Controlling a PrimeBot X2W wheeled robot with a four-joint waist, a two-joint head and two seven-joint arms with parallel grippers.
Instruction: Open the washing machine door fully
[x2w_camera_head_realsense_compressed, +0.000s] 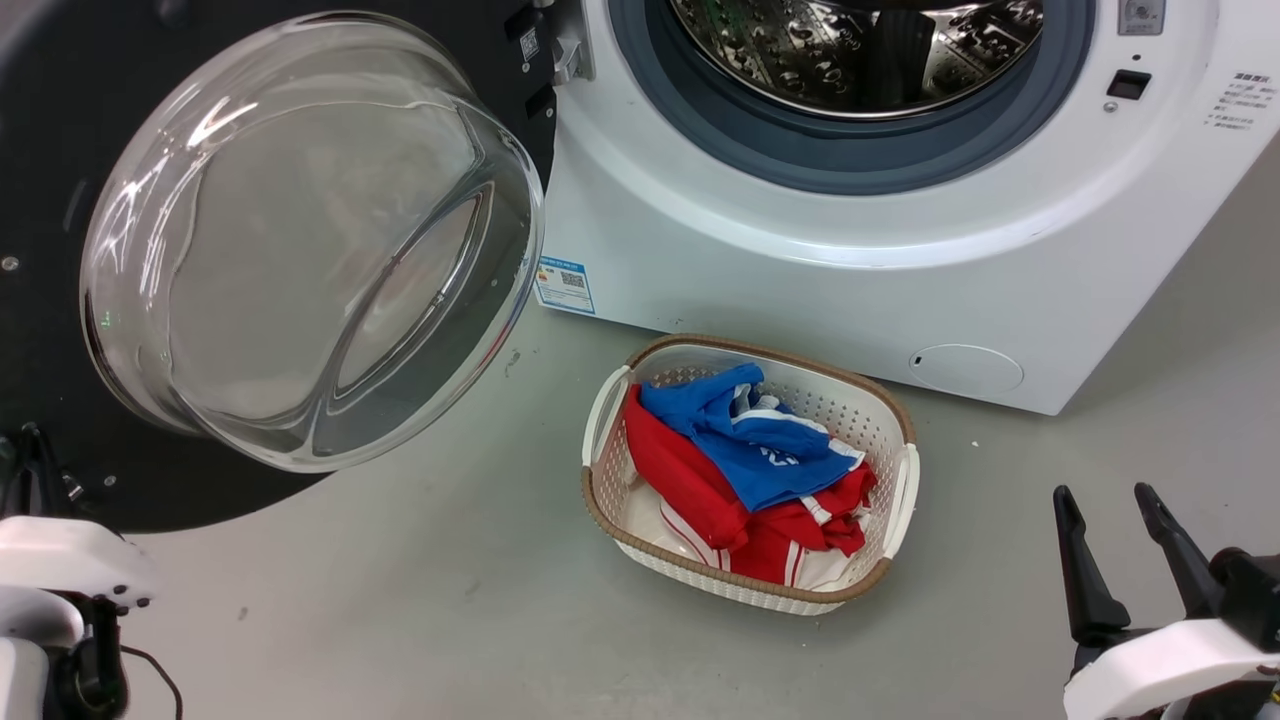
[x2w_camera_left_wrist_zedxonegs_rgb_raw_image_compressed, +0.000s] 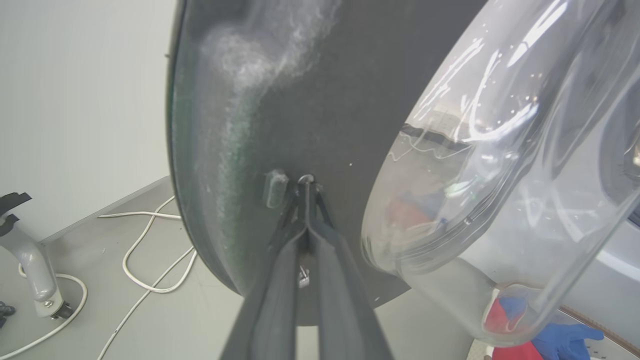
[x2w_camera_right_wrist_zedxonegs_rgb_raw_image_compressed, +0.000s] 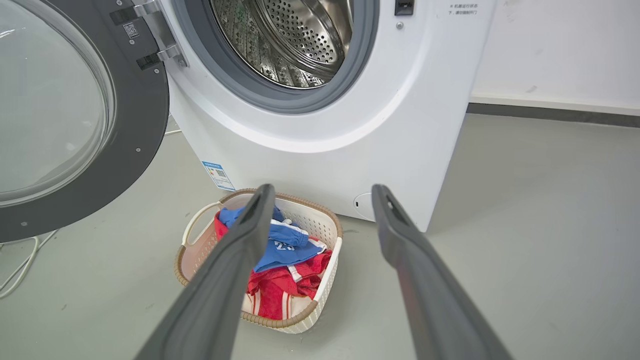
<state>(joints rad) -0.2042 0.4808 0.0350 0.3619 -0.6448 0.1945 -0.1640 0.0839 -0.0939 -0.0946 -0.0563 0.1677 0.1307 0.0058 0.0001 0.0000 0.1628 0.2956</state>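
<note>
The washing machine (x2w_camera_head_realsense_compressed: 800, 270) is white, with a steel drum (x2w_camera_head_realsense_compressed: 860, 50) and a grey-blue ring. The washing machine door (x2w_camera_head_realsense_compressed: 40, 150) is swung wide to the left, and its clear glass bowl (x2w_camera_head_realsense_compressed: 310, 240) bulges toward me. My left gripper (x2w_camera_left_wrist_zedxonegs_rgb_raw_image_compressed: 305, 192) is shut, its tips pressed on the door's black inner face (x2w_camera_left_wrist_zedxonegs_rgb_raw_image_compressed: 310, 100) beside a small metal hook (x2w_camera_left_wrist_zedxonegs_rgb_raw_image_compressed: 306, 178). In the head view the left gripper (x2w_camera_head_realsense_compressed: 35, 465) sits low against the door's lower left. My right gripper (x2w_camera_head_realsense_compressed: 1103, 495) hangs open and empty over the floor, right of the basket, apart from the machine (x2w_camera_right_wrist_zedxonegs_rgb_raw_image_compressed: 310, 125).
A white woven-look basket (x2w_camera_head_realsense_compressed: 900, 440) with red and blue clothes stands on the grey floor before the machine. White cables (x2w_camera_left_wrist_zedxonegs_rgb_raw_image_compressed: 150, 250) and a grey stand foot (x2w_camera_left_wrist_zedxonegs_rgb_raw_image_compressed: 35, 270) lie on the floor behind the door. A wall runs right of the machine.
</note>
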